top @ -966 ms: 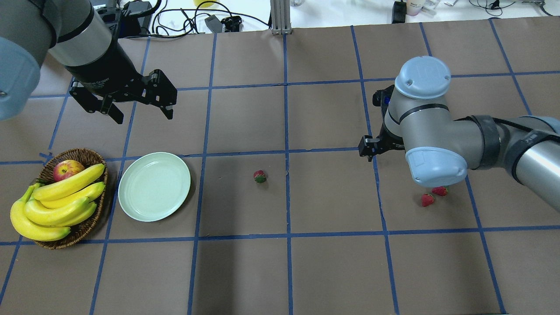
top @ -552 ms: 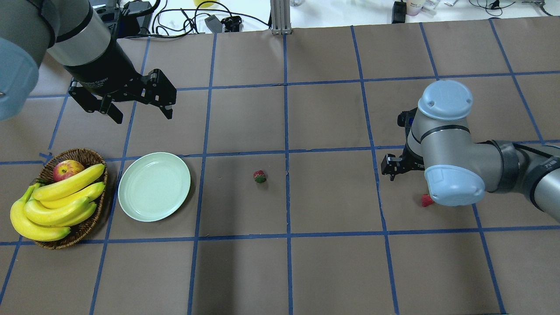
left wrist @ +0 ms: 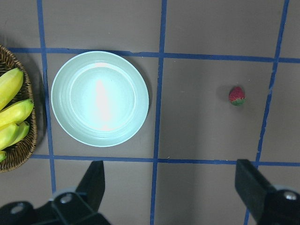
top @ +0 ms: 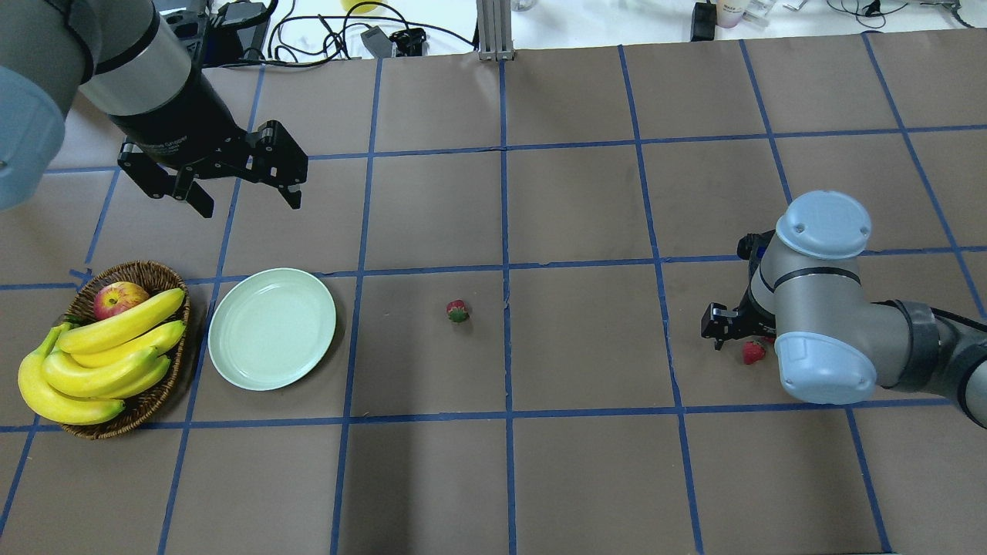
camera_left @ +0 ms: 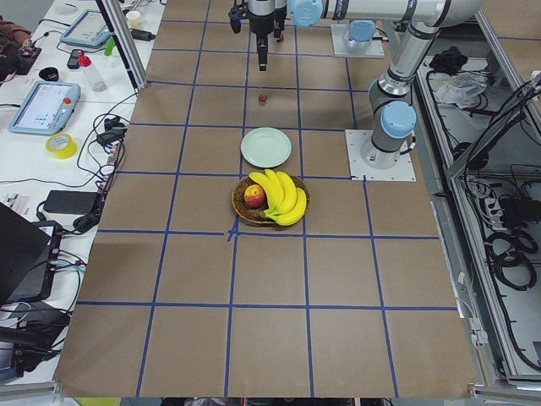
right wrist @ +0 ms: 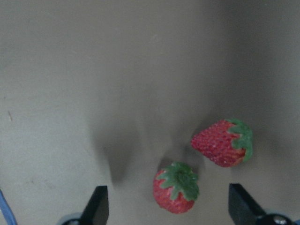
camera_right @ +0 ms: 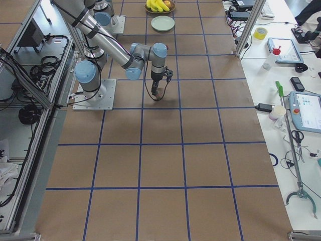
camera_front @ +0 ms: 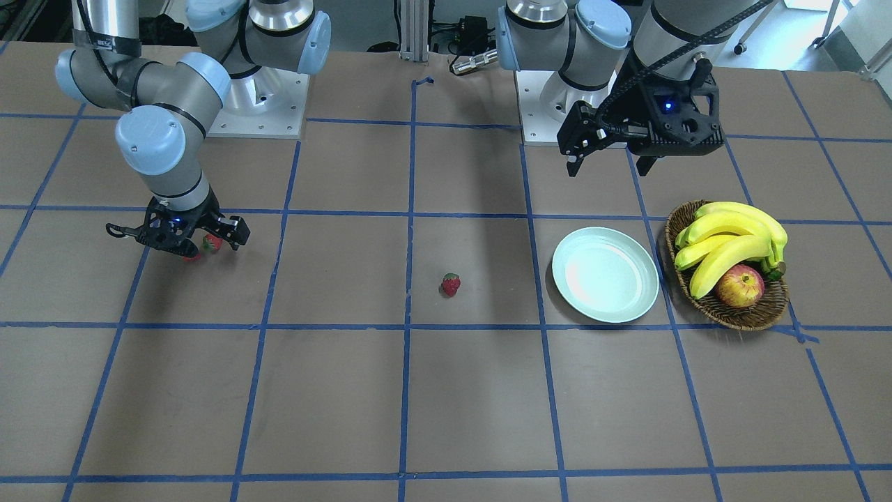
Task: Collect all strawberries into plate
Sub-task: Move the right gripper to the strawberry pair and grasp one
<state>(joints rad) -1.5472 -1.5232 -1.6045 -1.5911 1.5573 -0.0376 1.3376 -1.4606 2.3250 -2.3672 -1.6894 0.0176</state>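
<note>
While brown paper with blue tape lines is covering the table (top: 586, 478), the left gripper (top: 250, 202) is hanging well above it, released, jaws spread wide, gripping nothing. The right gripper (camera_front: 181, 240) is hovering low over the paper, also released, its fingers (right wrist: 98, 206) standing apart on either side of two strawberries. The basket (top: 146, 270) is holding bananas (top: 116, 347) and an apple (top: 119, 298), and is sitting just beside the plate (top: 271, 328). All three strawberries are lying on the paper, off the plate. The lone strawberry (top: 458, 311) is sitting between the plate and the right gripper, nearer the plate. Under the right gripper, the upright strawberry (right wrist: 176, 187) is resting between the fingers, with the tilted strawberry (right wrist: 222, 143) lying just beside it.
</note>
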